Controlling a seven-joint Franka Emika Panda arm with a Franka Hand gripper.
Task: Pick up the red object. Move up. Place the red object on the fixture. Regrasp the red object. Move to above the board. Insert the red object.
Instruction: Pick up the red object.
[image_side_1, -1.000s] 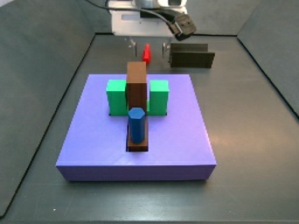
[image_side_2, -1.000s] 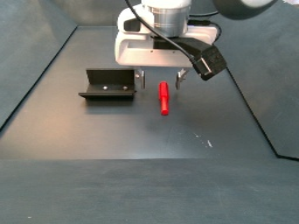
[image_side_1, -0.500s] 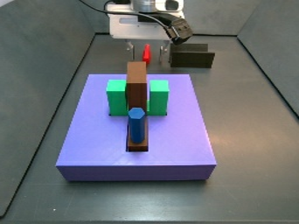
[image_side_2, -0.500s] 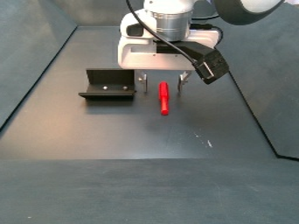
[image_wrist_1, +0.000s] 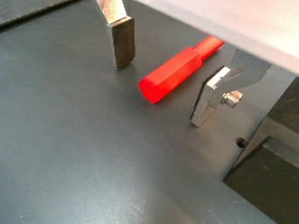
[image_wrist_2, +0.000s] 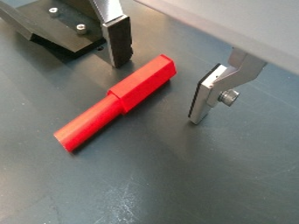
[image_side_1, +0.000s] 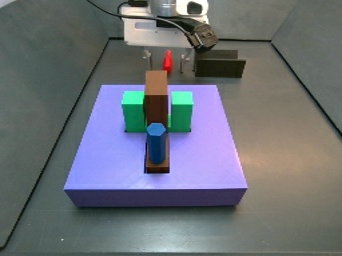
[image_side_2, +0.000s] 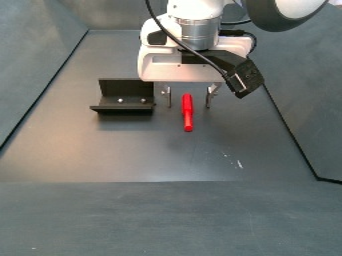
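Observation:
The red object (image_wrist_1: 180, 69) lies flat on the dark floor; it also shows in a wrist view (image_wrist_2: 117, 101) and in both side views (image_side_2: 189, 112) (image_side_1: 167, 62). My gripper (image_wrist_1: 162, 79) is open, low over it, with one finger (image_wrist_1: 122, 42) on each side of its thicker end and not touching it; the gripper also shows in a wrist view (image_wrist_2: 162, 75) and a side view (image_side_2: 185, 98). The fixture (image_side_2: 123, 98) stands beside the gripper; it also shows in a side view (image_side_1: 219, 65). The board (image_side_1: 163, 160) carries green blocks, a brown upright block and a blue peg.
On the board stand green blocks (image_side_1: 134, 110), a tall brown block (image_side_1: 158, 100) and a blue peg (image_side_1: 158, 143). Grey walls close in the floor on the sides in both side views.
My gripper has barely moved, and the open fingers still stand on both sides of the red object. The red object has not moved.

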